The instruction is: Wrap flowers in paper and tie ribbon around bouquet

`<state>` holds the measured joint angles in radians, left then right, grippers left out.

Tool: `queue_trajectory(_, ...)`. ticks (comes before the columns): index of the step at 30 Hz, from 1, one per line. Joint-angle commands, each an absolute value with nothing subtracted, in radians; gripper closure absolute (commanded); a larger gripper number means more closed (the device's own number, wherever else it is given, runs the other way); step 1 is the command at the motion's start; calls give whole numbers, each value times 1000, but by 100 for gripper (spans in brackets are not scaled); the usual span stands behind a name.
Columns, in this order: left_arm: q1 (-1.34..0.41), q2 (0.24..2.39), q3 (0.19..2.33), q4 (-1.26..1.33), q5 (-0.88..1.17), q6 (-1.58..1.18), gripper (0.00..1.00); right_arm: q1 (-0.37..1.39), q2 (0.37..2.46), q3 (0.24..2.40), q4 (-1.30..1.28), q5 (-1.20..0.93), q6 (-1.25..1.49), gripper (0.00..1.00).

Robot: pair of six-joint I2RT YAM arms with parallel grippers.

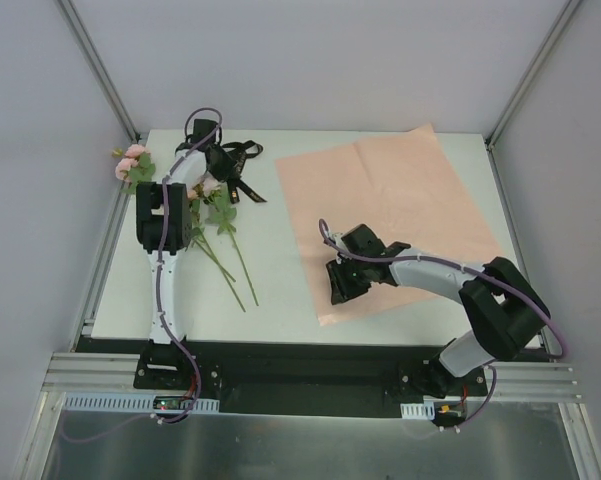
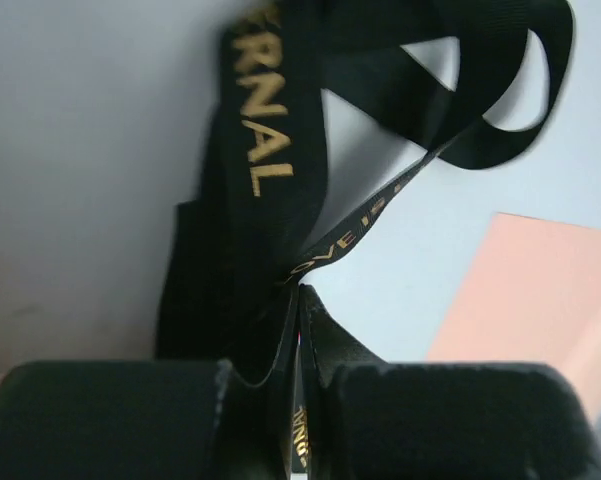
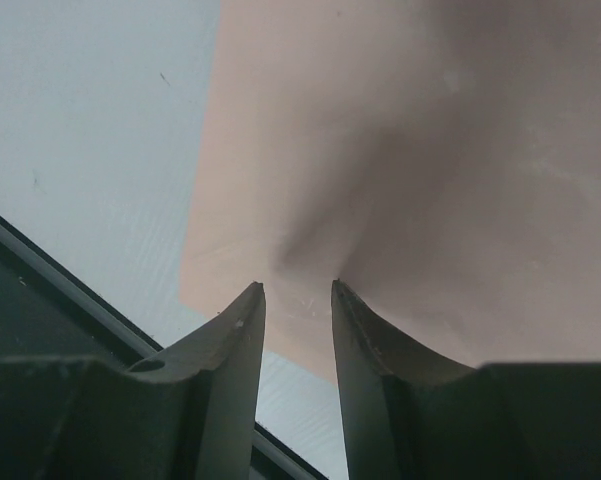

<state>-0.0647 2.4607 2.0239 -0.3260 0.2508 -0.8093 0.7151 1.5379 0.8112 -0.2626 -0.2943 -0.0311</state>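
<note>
The black ribbon [image 1: 242, 165] with gold lettering lies bunched at the back left of the table. My left gripper [image 1: 218, 160] is shut on a strand of the ribbon [image 2: 265, 150], which loops up from the left gripper [image 2: 302, 300]. The flowers [image 1: 130, 165] lie beside the left arm, their pale pink blossoms to the far left and thin green stalks [image 1: 230, 265] running toward the near edge. The pink paper [image 1: 400, 205] lies flat on the right half. My right gripper [image 1: 340, 285] is over its near left corner; in the wrist view this gripper [image 3: 294, 288] stands open, tips on the slightly puckered paper [image 3: 410, 150].
The white table's near edge [image 3: 100, 300] and a black rail run just below the paper's corner. Metal frame posts [image 1: 95, 60] and grey walls enclose the table. A corner of the paper [image 2: 540, 290] shows to the right of the ribbon.
</note>
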Motion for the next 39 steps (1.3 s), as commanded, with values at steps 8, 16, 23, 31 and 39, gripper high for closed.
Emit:
queue_trajectory(8, -77, 2145, 1973, -520, 260, -536, 86, 744, 1428, 649, -213, -293, 116, 64)
queue_trajectory(16, -210, 1718, 1636, -402, 273, -537, 68, 742, 1180, 592, -322, -170, 112, 41)
queue_trajectory(23, -181, 1209, 1110, -313, 282, -635, 47, 742, 1346, 881, -267, -340, 34, 21)
queue_trajectory(31, -132, 607, 830, -426, 373, -539, 7, 824, 1847, 1349, -107, -495, 144, 20)
queue_trajectory(39, -133, 442, 761, -620, 527, -570, 1, 885, 2166, 1600, -25, -436, 138, 26)
